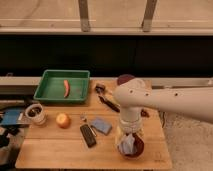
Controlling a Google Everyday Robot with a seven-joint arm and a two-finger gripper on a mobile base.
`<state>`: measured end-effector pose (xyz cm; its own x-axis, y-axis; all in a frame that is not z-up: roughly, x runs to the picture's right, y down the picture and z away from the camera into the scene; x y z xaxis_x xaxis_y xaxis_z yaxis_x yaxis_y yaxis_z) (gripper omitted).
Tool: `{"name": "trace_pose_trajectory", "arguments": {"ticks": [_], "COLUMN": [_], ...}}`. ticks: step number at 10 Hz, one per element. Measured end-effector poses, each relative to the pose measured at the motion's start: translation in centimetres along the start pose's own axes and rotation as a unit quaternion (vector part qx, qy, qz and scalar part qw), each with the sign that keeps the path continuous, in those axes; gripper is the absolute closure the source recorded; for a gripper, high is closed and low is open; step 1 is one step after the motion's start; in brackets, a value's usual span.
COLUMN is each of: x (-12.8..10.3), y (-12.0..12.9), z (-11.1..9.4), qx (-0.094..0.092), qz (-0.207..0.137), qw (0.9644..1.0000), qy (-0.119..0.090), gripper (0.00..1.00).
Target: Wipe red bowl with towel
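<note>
The red bowl point(137, 148) sits near the front right of the wooden table point(55, 147). A pale grey-blue towel point(129, 143) lies inside it. My gripper point(128, 135) hangs at a slight tilt from the white arm point(165, 100) above the bowl, right over the towel, and covers most of the bowl's left side.
A green tray point(50, 92) with an orange-red item point(66, 88) stands at the back left. An orange fruit point(63, 120), a black remote-like object point(88, 135), a blue sponge point(101, 125), a cup point(35, 113) and dark items point(105, 95) lie on the table.
</note>
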<state>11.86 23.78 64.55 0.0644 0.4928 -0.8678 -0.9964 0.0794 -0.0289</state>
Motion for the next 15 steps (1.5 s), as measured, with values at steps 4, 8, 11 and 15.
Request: {"name": "trace_pose_trajectory", "arguments": {"ticks": [4, 8, 11, 15], "x": [-0.9, -3.1, -4.0, -4.8], "y": [0.2, -0.3, -1.2, -1.5], "z": [1.1, 4.3, 4.9, 5.8], "qx": [-0.011, -0.045, -0.060, -0.080], "qz": [0.000, 0.009, 0.019, 0.022], "qw": [0.9999, 0.9984, 0.9972, 0.9954], "qy": [0.012, 0.034, 0.039, 0.048], "gripper": [0.24, 0.24, 0.24, 0.24]}}
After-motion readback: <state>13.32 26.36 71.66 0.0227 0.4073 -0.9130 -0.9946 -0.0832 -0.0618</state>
